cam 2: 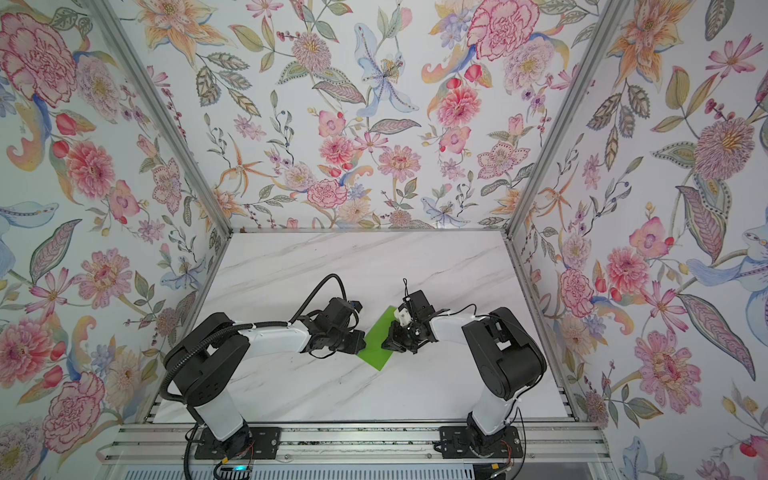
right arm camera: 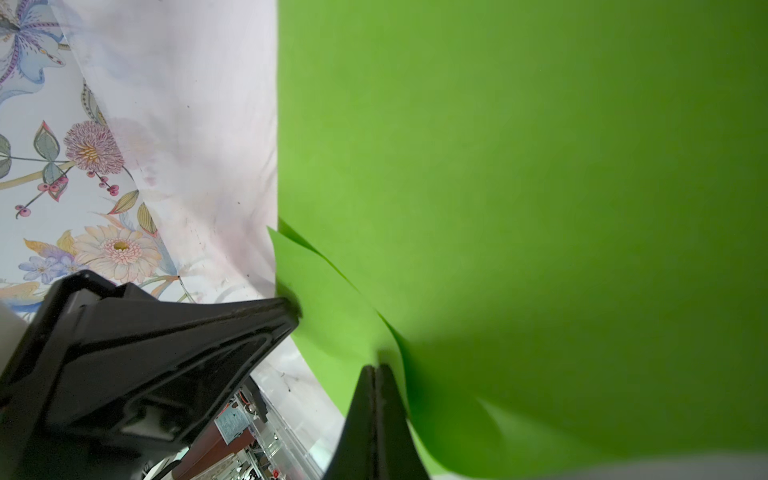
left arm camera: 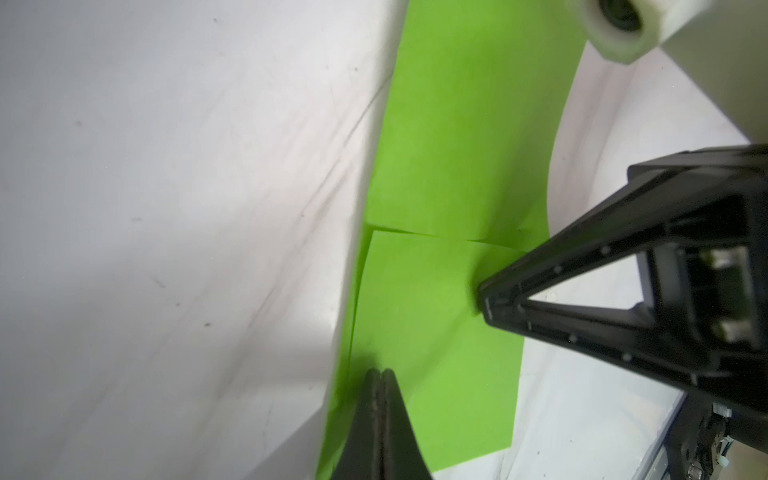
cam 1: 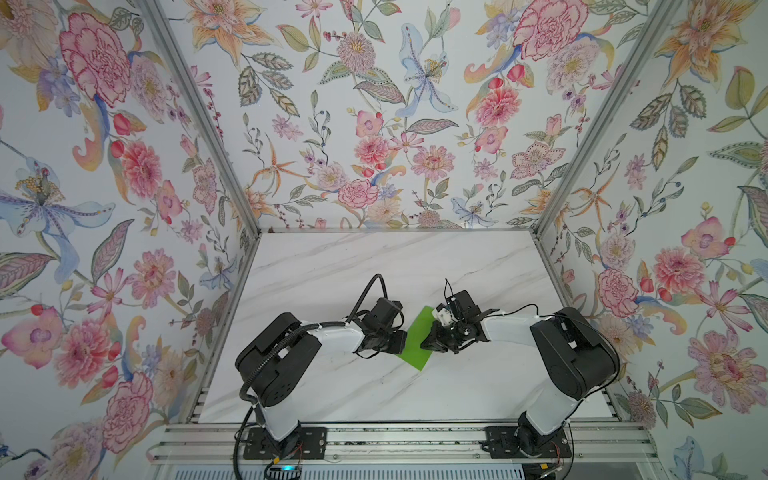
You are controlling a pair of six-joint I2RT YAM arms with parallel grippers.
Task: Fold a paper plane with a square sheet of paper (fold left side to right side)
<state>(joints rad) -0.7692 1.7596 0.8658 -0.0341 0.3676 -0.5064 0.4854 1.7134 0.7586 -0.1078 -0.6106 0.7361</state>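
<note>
Two arms [cam 1: 328,334] are bending inward, wrists low.
Left gripper [left arm camera: 380,374] and right gripper [left arm camera: 484,305], both clamped shut, are touching the square sheet of paper [left arm camera: 436,166].

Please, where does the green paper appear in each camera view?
In a top view: green paper on the marble table, between left tool and right tool.
In a top view: the paper again between the tools.
Left wrist view: a band through the middle.
Right wrist view: it fills most of the picture.
Shared landmark: the right tool's tip, on the paper everywhere.
</note>
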